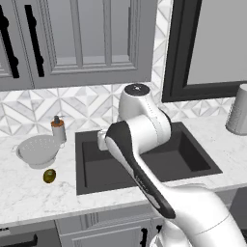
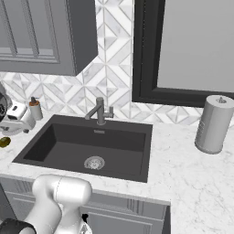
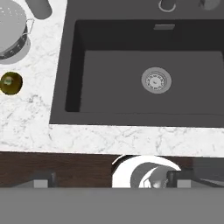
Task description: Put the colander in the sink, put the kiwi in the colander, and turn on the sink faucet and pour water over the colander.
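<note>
White perforated colander (image 1: pixel 37 150) sits on the marble counter (image 1: pixel 29 193) left of the sink (image 1: pixel 159 169), w/ the kiwi (image 1: pixel 49 176) just beside it, nearer the front edge. Soap bottle (image 1: pixel 58 129) stands behind the colander. Sink basin holds nothing but its drain (image 3: pixel 156 80); faucet (image 2: pixel 99 111) at the back rim, no water running. Gripper (image 3: pixel 111 180) hangs above the sink's front edge, jaws wide apart, holding nothing. Step 1 not yet begun, I'd say. Next: swing left, drop over the colander rim, pinch the wall or a handle.
</note>
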